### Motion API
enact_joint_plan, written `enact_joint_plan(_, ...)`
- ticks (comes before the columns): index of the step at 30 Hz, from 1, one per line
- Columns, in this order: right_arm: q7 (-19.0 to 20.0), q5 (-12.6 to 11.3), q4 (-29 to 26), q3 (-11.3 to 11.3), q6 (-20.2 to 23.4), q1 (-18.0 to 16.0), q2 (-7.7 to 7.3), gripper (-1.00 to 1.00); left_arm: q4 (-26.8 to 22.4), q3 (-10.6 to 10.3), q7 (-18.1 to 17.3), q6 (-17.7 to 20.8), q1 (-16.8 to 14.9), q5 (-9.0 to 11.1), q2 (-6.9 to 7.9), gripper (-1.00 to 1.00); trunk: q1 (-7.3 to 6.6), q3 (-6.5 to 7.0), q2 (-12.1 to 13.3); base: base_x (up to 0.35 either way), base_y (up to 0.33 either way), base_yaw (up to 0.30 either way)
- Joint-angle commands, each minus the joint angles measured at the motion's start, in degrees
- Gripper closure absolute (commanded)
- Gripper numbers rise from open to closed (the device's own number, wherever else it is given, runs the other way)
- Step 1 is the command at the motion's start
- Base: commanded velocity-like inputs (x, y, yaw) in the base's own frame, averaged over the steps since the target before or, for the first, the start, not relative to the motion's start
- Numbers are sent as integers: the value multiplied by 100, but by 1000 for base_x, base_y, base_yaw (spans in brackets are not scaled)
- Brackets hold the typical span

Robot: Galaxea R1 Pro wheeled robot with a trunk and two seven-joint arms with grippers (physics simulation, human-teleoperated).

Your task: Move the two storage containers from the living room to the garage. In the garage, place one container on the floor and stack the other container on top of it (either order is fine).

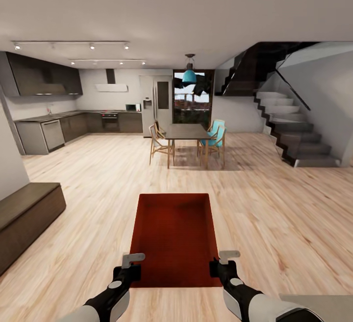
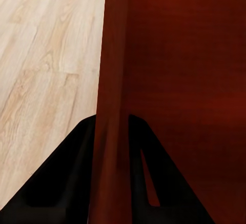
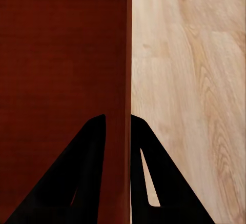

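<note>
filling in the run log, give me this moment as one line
phase: carrying | held: red bin | left gripper: shut on left wall | right gripper: shut on right wall | under: wood floor | ahead: dining table, kitchen

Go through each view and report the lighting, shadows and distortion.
Head view: wide-angle stretch, ceiling spotlights lit, soft shadow under the dining table. Left wrist view: storage container wall dark red, fingers black silhouettes. Right wrist view: same, floor evenly bright.

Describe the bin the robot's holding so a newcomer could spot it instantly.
Held above the wood plank floor with the dining table straight ahead, the storage container sits between the left gripper and right gripper. It is the lone orange-red, lidless rectangular bin.
</note>
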Motion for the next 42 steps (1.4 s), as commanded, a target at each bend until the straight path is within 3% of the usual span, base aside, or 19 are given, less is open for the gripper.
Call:
enact_joint_plan(1, 5, 18, 1, -293, -13, -9, 4, 100, 1, 57, 66, -23, -3, 25, 38, 100, 4, -8, -6, 320, 0, 0)
enact_joint_plan(42, -2, 27, 0, -292, -21, -9, 5, 100, 1, 59, 66, -99, -3, 52, 43, 100, 4, -8, -6, 321, 0, 0)
